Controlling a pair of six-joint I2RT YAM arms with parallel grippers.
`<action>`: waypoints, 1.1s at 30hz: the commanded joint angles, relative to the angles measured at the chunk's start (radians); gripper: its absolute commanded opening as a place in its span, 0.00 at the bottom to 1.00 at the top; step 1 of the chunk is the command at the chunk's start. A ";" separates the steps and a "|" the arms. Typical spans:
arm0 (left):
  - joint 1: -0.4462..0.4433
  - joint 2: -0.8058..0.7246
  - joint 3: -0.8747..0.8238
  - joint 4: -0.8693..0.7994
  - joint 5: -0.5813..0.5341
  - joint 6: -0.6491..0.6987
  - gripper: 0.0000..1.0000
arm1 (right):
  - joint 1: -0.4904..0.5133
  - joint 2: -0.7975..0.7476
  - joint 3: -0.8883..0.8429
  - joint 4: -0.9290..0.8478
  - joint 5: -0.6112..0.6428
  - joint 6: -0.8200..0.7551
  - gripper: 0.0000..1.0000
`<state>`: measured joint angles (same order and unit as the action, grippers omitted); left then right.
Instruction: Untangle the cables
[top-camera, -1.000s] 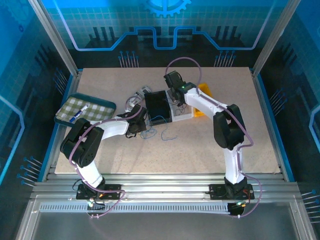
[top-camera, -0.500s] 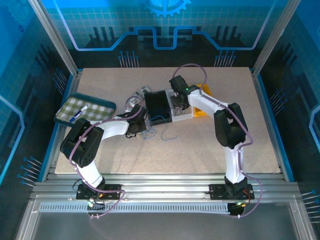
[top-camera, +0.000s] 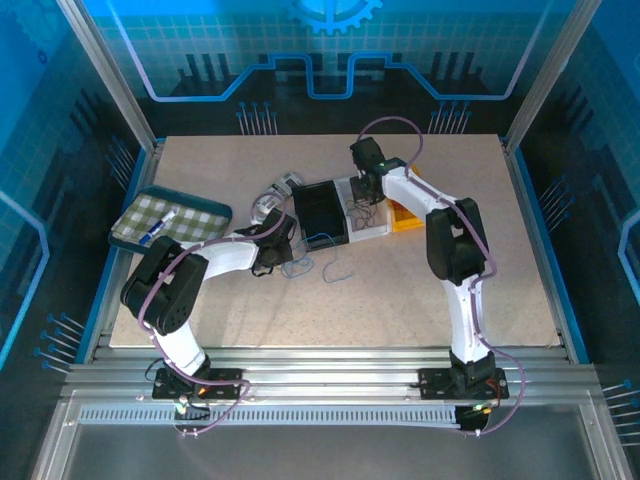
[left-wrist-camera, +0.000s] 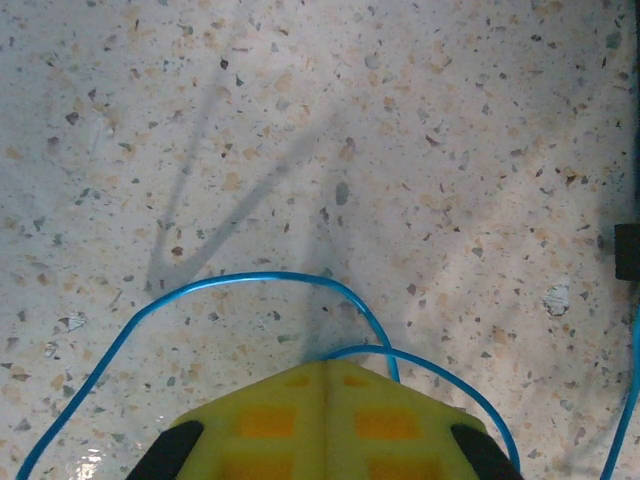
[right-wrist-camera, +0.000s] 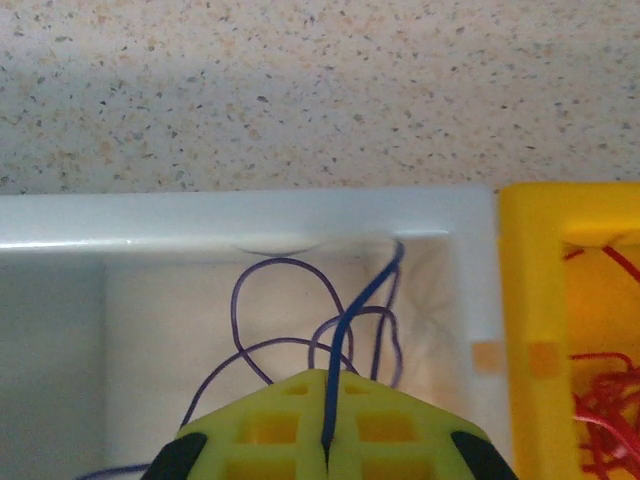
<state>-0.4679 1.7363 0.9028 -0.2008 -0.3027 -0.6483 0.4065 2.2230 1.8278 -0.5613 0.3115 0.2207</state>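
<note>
Speckled beige tabletop (top-camera: 450, 290) spreads across the enclosure, with three small bins side by side near its middle: a black bin (top-camera: 318, 208), a white plastic bin (right-wrist-camera: 250, 225) and a yellow plastic bin (right-wrist-camera: 525, 300). The right gripper (right-wrist-camera: 328, 380) hangs over the white bin with its yellow fingers closed tight on a thin dark blue wire (right-wrist-camera: 365, 300), which rises from a loose curl of similar strands on the bin floor. A bundle of thin red wires (right-wrist-camera: 600, 410) lies in the yellow bin next door. The left gripper (left-wrist-camera: 322, 372) sits low over the bare table in front of the black bin, fingers pressed together. A thin light blue wire (left-wrist-camera: 250, 279) loops on the surface and runs in under its tips; whether it is pinched there I cannot tell. To my eye the risk lies in the white bin: if the dark strand is looped through its neighbours, a lift would drag the whole curl out or tip the bin. A thread this thin could also slip from the fingers, and the light blue wire could snag if the left arm slides.
</note>
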 joint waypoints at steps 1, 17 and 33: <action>-0.009 0.022 0.016 -0.012 -0.006 0.013 0.00 | 0.001 0.047 0.035 -0.047 -0.046 0.006 0.00; -0.017 0.037 0.038 -0.027 -0.015 0.020 0.00 | 0.034 -0.015 -0.048 -0.002 -0.051 0.029 0.13; -0.017 0.022 0.028 -0.048 -0.049 -0.007 0.00 | 0.042 -0.364 -0.280 0.235 -0.045 -0.006 0.44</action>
<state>-0.4801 1.7485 0.9234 -0.2264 -0.3305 -0.6487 0.4332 1.9182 1.6226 -0.3859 0.3084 0.2382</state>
